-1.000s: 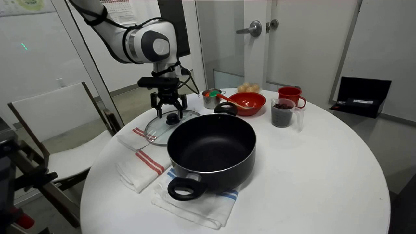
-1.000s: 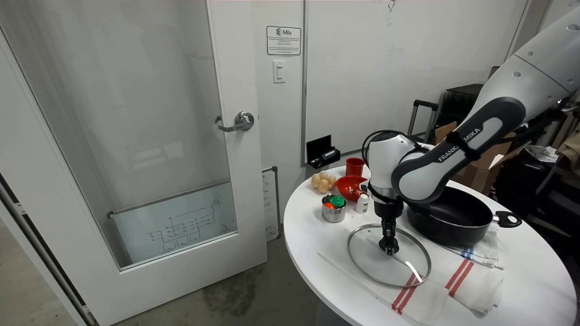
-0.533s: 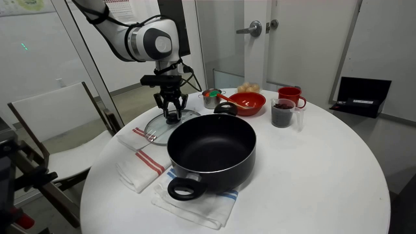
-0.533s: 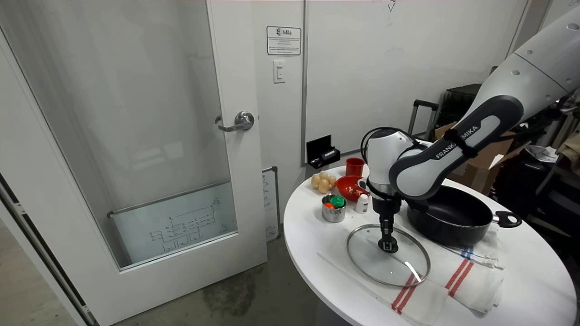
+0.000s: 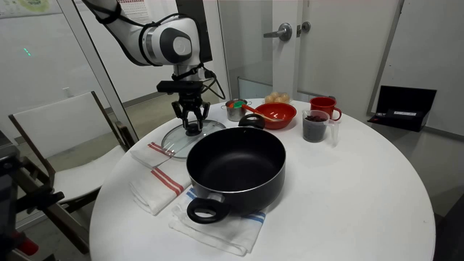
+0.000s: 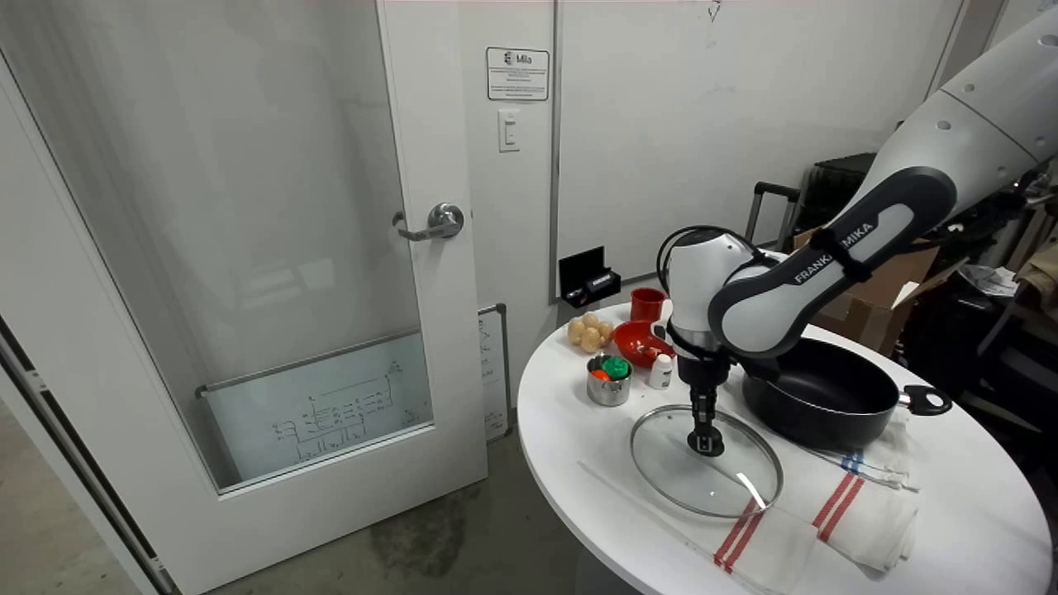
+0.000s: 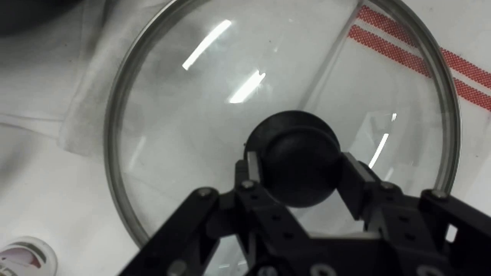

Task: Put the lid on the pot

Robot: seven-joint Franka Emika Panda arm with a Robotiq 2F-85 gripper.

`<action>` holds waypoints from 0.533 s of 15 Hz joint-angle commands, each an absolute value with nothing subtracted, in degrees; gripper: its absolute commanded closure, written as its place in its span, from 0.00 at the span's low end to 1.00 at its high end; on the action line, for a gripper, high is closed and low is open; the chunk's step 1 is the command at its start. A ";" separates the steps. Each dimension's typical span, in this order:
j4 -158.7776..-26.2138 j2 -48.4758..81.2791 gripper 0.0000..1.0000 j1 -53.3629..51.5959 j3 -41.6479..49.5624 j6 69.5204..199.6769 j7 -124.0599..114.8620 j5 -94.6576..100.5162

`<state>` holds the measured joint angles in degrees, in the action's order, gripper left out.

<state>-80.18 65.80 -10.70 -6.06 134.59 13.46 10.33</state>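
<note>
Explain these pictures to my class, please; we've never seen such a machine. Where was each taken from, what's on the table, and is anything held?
The machine is a robot arm ending in a two-fingered gripper that pinches like thumb and finger. Two pictures come from cameras standing outside the robot, in different places; the close-up comes from a camera on its wrist. On the table are striped cloths, a pot standing at least partly on one, a bowl, a mug, a measuring cup, a small pan, a bottle and some pale round things. The gripper is closed on the knob of a glass lid, beside the pot; whether the lid touches anything beneath it, I cannot tell.
</note>
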 commanded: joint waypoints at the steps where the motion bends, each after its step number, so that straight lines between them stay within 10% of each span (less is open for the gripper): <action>1: -82.03 61.26 0.75 -10.44 -6.48 131.10 13.80 10.26; 8: -83.29 53.94 0.75 -10.31 -5.82 124.32 12.73 10.31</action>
